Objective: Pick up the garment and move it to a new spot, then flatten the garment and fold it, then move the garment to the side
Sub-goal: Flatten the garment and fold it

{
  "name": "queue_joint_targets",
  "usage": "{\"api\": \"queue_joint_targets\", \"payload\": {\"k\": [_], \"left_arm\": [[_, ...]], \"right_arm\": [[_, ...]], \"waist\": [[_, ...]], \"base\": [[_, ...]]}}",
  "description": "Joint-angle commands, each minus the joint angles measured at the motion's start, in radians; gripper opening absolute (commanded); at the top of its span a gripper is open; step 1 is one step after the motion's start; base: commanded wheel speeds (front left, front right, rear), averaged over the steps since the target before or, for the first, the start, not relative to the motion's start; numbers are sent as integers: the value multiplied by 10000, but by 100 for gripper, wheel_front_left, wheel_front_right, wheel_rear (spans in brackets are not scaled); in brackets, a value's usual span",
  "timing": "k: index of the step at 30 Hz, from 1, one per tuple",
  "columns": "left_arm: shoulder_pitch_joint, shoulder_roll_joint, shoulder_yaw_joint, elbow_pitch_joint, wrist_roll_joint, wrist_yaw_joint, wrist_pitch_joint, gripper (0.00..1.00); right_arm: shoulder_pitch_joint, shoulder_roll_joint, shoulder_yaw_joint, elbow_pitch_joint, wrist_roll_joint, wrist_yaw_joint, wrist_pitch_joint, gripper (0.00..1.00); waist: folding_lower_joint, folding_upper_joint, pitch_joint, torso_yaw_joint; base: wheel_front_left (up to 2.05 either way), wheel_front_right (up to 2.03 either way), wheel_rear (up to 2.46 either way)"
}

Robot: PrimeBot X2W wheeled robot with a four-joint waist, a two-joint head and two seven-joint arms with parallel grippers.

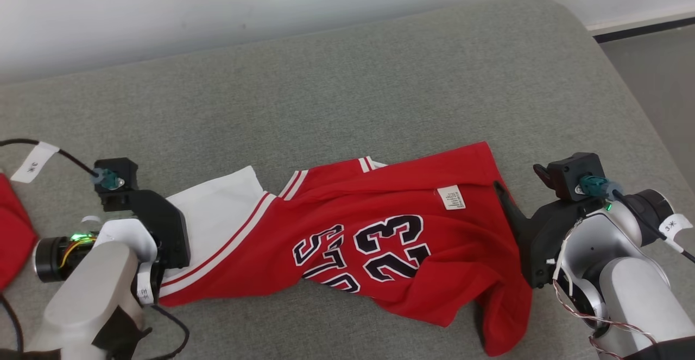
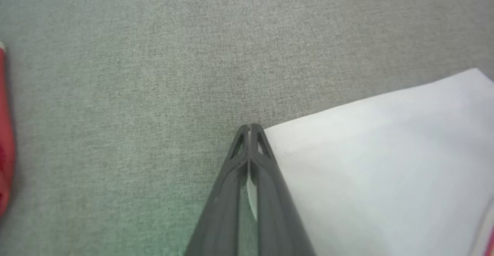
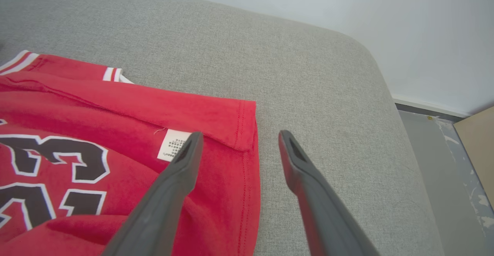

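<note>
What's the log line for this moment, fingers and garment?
jersey: rumpled, unfolded, on grey cushion | left fingers: shut on its white corner | right fingers: open, astride its red hem

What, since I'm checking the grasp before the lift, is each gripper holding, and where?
The left gripper pinches the garment at the edge of its white end; the right gripper is open, holding nothing.

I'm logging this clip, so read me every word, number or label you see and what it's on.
"23": black number on the red and white fabric jersey.
"3" and a star-like mark: white cable tag, and another.
Black lettering beside the number: folded, unreadable.
Small white sewn label: print too small.
</note>
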State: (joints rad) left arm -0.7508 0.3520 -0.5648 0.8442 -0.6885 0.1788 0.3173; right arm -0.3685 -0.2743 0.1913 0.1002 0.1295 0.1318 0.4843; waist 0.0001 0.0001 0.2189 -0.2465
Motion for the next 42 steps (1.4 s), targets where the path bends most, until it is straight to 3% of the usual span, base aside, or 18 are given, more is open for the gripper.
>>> {"api": "queue_joint_targets", "payload": {"k": [1,10,20,26,35,37,38,42], "left_arm": [[144,-221,-101,267,-187,-181,176,0],[315,-903,-367,26,6,-45,-530,0],[14,-1442,-599,-589,138,118,-885,0],[-86,-1599,-614,-625,27,65,-895,0],[-193,-1560,-654,-573,-11,35,-976,0],[-216,-1520,-656,-607,19,54,-1034,0],[-216,-1509,-645,-632,15,60,-1091,0],[-48,-1450,-574,-766,-38,78,-1347,0]], "right_arm": [[58,-77,-45,-15,81,-22,60,100],[231,-623,40,78,-49,-22,355,100],[-744,-1754,1402,1340,-768,-22,-295,100],[-1278,-1935,1917,2379,-860,-22,-586,100],[-1907,-1567,1874,4109,-880,-22,-1444,98],[-1950,-1465,1669,4292,-1041,-22,-1656,27],[-1951,-1398,1552,4383,-1127,-22,-1747,0],[-1784,-1091,917,4604,-1387,-22,-2072,0]], "waist": [[-1,-1,68,133],[-1,-1,58,698],[-1,-1,492,1331],[-1,-1,713,1510],[-1,-1,1007,1658],[-1,-1,1027,1688],[-1,-1,1021,1698],[-1,-1,785,1670]], "base": [[0,0,0],[0,0,0],[0,0,0],[0,0,0],[0,0,0],[0,0,0],[0,0,0],[0,0,0]]}}
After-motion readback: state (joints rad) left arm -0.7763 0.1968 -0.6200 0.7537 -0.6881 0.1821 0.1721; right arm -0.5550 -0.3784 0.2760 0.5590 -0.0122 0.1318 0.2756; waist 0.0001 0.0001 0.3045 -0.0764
